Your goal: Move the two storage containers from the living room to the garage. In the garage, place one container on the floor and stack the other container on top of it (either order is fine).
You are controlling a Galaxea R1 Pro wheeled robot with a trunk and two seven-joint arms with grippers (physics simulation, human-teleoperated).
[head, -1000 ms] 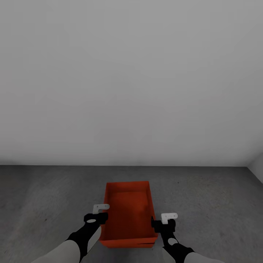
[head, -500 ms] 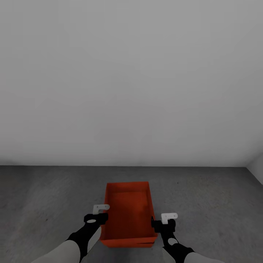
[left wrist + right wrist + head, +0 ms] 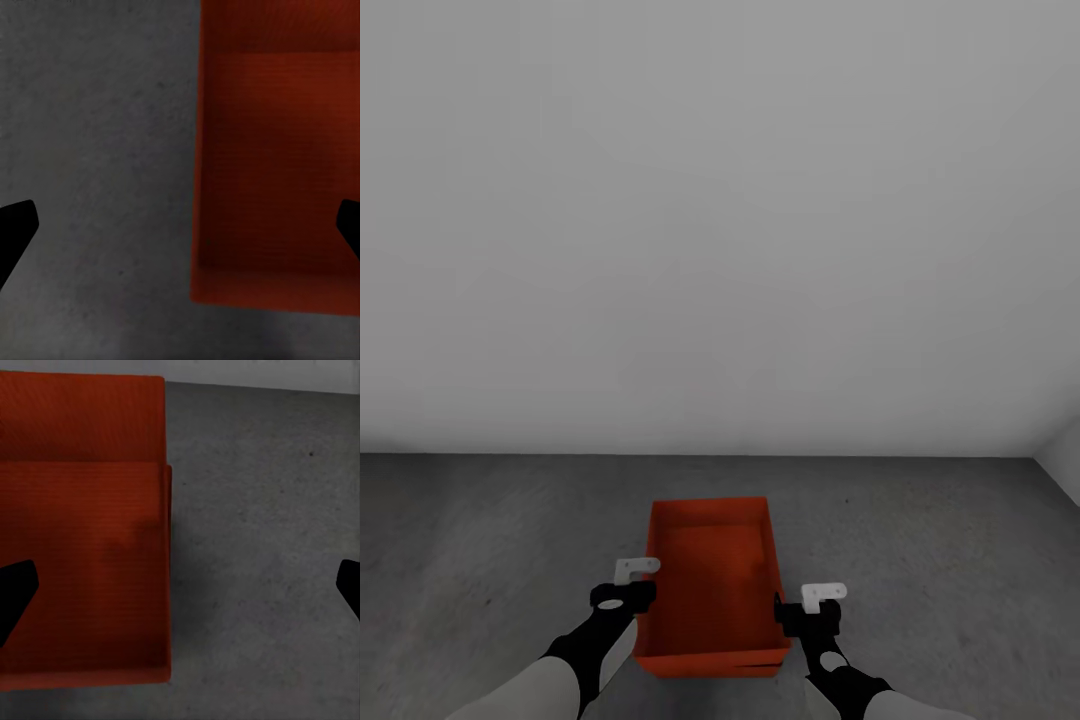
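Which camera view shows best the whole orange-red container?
The head view: the container is seen whole there, standing on the grey floor between both arms. The left wrist view shows one side wall and part of its inside; the right wrist view shows the opposite side.

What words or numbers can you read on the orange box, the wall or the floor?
None: there are no words, numbers or signs to read.
The orange box has plain walls.
The grey wall is blank.
The concrete floor shows only mottled specks.
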